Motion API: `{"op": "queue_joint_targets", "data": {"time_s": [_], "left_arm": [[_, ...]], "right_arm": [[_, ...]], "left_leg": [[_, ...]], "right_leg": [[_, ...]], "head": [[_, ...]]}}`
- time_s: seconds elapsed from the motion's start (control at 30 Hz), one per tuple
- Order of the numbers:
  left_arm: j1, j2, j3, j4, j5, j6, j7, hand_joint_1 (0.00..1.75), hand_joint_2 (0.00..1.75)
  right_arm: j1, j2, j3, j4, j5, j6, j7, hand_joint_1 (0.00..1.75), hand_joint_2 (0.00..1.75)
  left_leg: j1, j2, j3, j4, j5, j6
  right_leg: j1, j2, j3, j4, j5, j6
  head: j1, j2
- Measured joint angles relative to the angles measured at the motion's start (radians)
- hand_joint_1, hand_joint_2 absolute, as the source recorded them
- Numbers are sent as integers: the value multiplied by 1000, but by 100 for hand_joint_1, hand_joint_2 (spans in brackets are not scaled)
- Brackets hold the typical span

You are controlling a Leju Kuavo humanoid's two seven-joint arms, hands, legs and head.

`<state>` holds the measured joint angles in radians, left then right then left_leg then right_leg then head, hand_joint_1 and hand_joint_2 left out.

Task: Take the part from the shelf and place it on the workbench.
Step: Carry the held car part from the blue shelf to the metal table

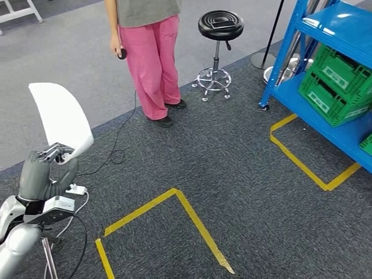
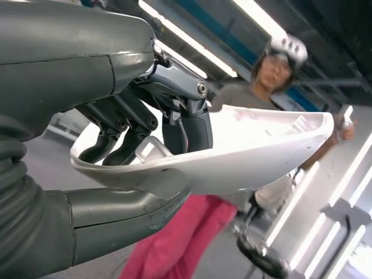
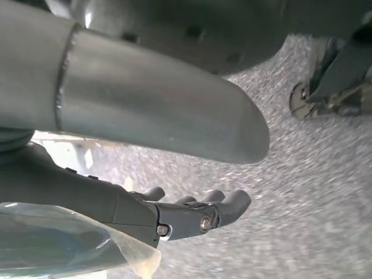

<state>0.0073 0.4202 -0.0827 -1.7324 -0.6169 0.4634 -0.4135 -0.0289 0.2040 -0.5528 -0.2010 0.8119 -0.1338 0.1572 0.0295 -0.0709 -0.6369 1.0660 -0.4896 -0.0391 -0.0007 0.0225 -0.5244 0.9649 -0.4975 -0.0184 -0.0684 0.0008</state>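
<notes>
Our fingers [image 2: 188, 125] on the left hand [image 1: 37, 174] are clamped over the rim of the white part [image 1: 61, 119], with the thick thumb pressing from the other side, so the part is firmly held. In the head view it stands up out of the hand as a curved white shell, raised at our left side, over the dark carpet [image 1: 210, 168] and well apart from the blue shelf [image 1: 324, 64] with its green crates [image 1: 340, 87] at the far right.

We judge the picking step done and the carrying step in hand: the part is off the shelf and no table is in sight. The next move calls for turning and walking until the table comes into view, keeping the part level and steering past the person [image 1: 151, 58] in pink trousers, the black stool [image 1: 219, 35] and the cable [image 1: 120, 139] on the floor. The yellow tape [image 1: 184, 209] marks may serve as our standing places.

Our left arm is bent, forearm raised, the hand holding the part upward. Our right hand [image 3: 193, 212] hangs low above the carpet, its fingers loosely curved and apart, holding nothing.
</notes>
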Motion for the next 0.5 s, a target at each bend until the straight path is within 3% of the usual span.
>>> {"op": "queue_joint_targets", "data": {"time_s": [0.03,0.07,0.13,0.17,0.2,0.27,0.33,0.37,0.43,0.47,0.5], "left_arm": [[-3,0,0,0,0,0,0,175,175],[-6,0,-1,0,0,0,1,175,175],[-6,-1,-3,0,0,0,1,175,175],[-5,0,-3,0,0,0,2,175,175],[-5,0,-3,0,0,0,2,175,175],[-7,0,-2,0,0,0,2,175,175],[-9,0,-2,0,1,0,2,175,175],[-10,0,-2,0,3,-1,3,175,175],[-7,0,-2,0,8,-3,3,175,175],[-7,0,-2,0,10,-4,3,175,175],[-7,1,-2,0,11,-6,4,175,175]], "right_arm": [[1,0,0,0,0,0,-1,0,0],[2,1,0,0,0,1,-2,0,0],[4,1,0,0,0,1,-2,0,0],[3,1,0,0,0,1,-2,0,0],[2,1,0,0,0,1,-2,0,0],[0,1,0,0,0,1,-2,0,0],[0,2,0,0,0,2,-2,0,0],[0,2,0,0,0,2,-2,0,0],[-2,2,0,0,1,2,-2,0,0],[-3,1,0,0,1,2,-2,0,0],[-4,1,0,0,1,2,-2,0,0]], "left_leg": [[-3,37,-25,60,-32,-2],[-3,54,-54,129,-64,-4],[-3,61,-87,215,-87,-7],[-3,64,-80,207,-71,-8],[-3,70,-54,159,-39,-8],[-10,113,14,25,22,-3],[-20,147,47,-49,34,11],[-23,144,47,-54,30,18],[-20,118,41,-57,29,27],[-18,106,41,-58,31,31],[-15,94,41,-60,33,35]], "right_leg": [[3,-15,1,-2,1,-4],[6,-32,1,-2,0,-7],[9,-64,2,0,-4,-10],[9,-80,4,2,-7,-11],[9,-94,6,4,-11,-10],[13,-118,12,9,-21,-3],[19,-140,12,17,-29,7],[22,-151,11,19,-32,10],[22,-171,9,22,-39,17],[20,-159,5,32,-50,21],[17,-132,-7,61,-70,27]], "head": [[-3,0],[-6,0],[-7,0],[-7,0],[-8,0],[-8,0],[-7,0],[-7,0],[-7,0],[-6,0],[-4,0]]}}
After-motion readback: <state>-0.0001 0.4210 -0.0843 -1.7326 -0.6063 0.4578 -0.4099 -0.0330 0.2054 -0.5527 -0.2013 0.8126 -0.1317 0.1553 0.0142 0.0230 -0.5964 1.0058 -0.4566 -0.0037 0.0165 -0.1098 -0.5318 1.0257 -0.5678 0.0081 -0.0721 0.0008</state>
